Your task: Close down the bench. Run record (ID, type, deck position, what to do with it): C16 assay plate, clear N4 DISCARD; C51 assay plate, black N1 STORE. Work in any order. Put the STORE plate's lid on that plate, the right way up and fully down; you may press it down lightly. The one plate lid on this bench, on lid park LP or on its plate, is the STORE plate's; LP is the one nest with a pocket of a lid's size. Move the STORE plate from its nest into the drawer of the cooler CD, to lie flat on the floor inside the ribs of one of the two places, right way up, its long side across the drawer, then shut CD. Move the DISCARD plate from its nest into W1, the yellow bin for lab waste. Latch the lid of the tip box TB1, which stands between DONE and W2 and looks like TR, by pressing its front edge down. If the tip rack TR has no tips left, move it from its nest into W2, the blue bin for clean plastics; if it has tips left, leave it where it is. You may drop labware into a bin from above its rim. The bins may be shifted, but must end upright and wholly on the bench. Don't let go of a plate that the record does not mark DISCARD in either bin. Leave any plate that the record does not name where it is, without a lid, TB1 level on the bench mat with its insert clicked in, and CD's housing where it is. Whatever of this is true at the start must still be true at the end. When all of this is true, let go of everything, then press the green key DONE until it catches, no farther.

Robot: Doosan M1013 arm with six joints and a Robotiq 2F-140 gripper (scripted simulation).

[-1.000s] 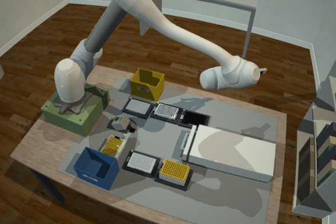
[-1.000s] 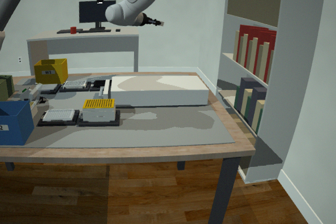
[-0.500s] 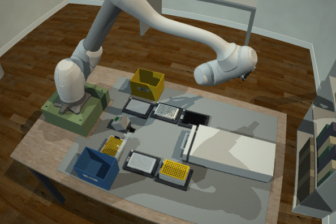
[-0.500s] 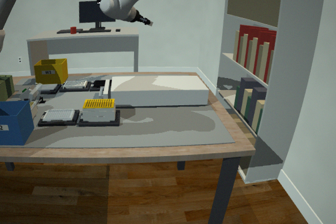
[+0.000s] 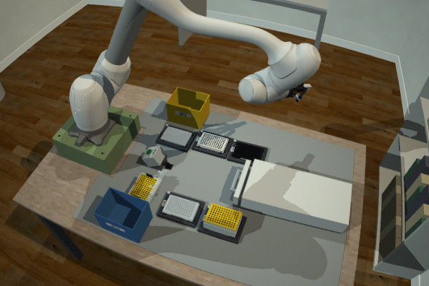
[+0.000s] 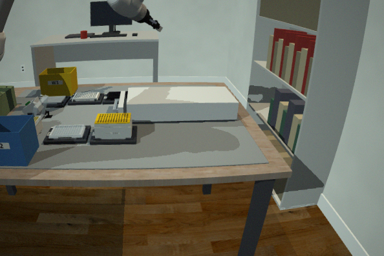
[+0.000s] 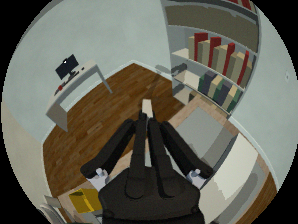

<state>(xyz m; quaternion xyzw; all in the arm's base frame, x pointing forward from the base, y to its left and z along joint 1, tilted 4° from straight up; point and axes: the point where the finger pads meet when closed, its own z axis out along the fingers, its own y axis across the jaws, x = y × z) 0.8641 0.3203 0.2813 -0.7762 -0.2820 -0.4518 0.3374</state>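
Note:
My gripper (image 5: 300, 92) is shut and empty, high in the air beyond the bench's back edge; it also shows in the exterior view (image 6: 156, 26) and the wrist view (image 7: 148, 106). The black plate (image 5: 248, 150) sits in a nest at the back, next to a clear plate (image 5: 212, 141). A grey lid (image 5: 175, 136) lies in the nest left of them. A second clear plate (image 5: 181, 207) sits at the front. The tip rack TR (image 5: 222, 218) with a yellow top stands to its right. TB1 (image 5: 144, 185) stands between the green key DONE (image 5: 150, 152) and the blue bin W2 (image 5: 123, 214).
The yellow bin W1 (image 5: 188, 107) stands at the back left. The cooler CD (image 5: 297, 195) fills the right half of the mat, its drawer front (image 5: 240, 180) facing left. The arm's green base (image 5: 96, 142) is at the left. A bookshelf (image 6: 291, 81) stands right of the bench.

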